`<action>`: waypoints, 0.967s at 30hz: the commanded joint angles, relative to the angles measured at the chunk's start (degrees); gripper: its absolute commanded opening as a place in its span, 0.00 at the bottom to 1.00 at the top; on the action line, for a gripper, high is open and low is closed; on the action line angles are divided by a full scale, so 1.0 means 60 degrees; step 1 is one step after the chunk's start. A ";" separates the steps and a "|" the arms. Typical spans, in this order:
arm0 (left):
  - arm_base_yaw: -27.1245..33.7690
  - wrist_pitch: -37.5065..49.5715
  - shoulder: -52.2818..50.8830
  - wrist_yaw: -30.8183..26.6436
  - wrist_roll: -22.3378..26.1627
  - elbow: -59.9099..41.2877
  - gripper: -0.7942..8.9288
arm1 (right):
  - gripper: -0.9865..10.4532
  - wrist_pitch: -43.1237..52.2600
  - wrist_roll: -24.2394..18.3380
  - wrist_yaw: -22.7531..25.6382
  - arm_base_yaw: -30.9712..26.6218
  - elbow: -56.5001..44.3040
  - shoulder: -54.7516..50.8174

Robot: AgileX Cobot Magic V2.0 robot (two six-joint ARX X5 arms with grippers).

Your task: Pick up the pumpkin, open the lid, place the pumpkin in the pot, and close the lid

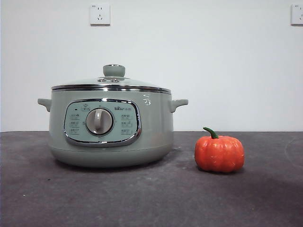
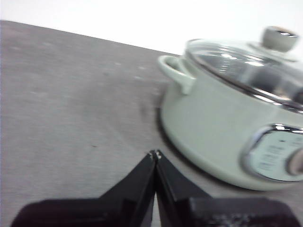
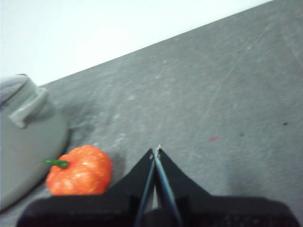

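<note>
Pumpkin (image 1: 219,153) upright on dark table (image 1: 151,198), just beside pot (image 1: 111,127), not touching. Lid (image 1: 111,84) seated on pot. Left gripper (image 2: 155,153) and right gripper (image 3: 156,150) both pressed together, holding nothing, above bare table.

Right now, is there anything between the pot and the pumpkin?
Nothing: the front view shows only bare dark table between the pot and the pumpkin.

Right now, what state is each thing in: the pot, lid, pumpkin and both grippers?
pot: upright on the table, closed.
lid: seated on the pot.
pumpkin: on the table beside the pot, apart from it, not held.
left gripper: shut, empty.
right gripper: shut, empty, near the pumpkin.
</note>
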 commanded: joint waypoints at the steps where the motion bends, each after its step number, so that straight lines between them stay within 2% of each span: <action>1: 0.0029 -0.0022 -0.0018 0.0313 -0.0543 0.0160 0.07 | 0.08 -0.0011 0.0703 -0.0291 0.0022 0.0270 0.0004; 4: 0.0029 -0.0277 -0.0018 0.0499 -0.0776 0.0605 0.07 | 0.08 -0.0022 0.0772 -0.0412 0.0025 0.0670 0.0029; 11: 0.0029 -0.1920 -0.0011 0.0608 -0.0769 0.2167 0.07 | 0.08 -0.0586 0.0750 -0.0594 0.0025 0.2131 0.0831; 14: 0.0029 -0.2273 -0.0007 0.1049 -0.0772 0.2754 0.07 | 0.08 -0.1111 0.0470 -0.1056 0.0025 0.2973 0.1504; 19: 0.0029 -0.3228 0.0539 0.1654 -0.0535 0.3883 0.07 | 0.08 -0.2244 -0.0324 -0.2259 0.0025 0.4586 0.2852; 26: 0.0029 -0.4834 0.2459 0.2849 0.0994 0.5727 0.07 | 0.08 -0.4918 -0.2065 -0.3756 0.0029 0.7122 0.4765; 29: 0.0018 -0.5595 0.3224 0.3184 0.1738 0.6524 0.07 | 0.08 -0.6153 -0.2845 -0.3814 0.0109 0.8102 0.5439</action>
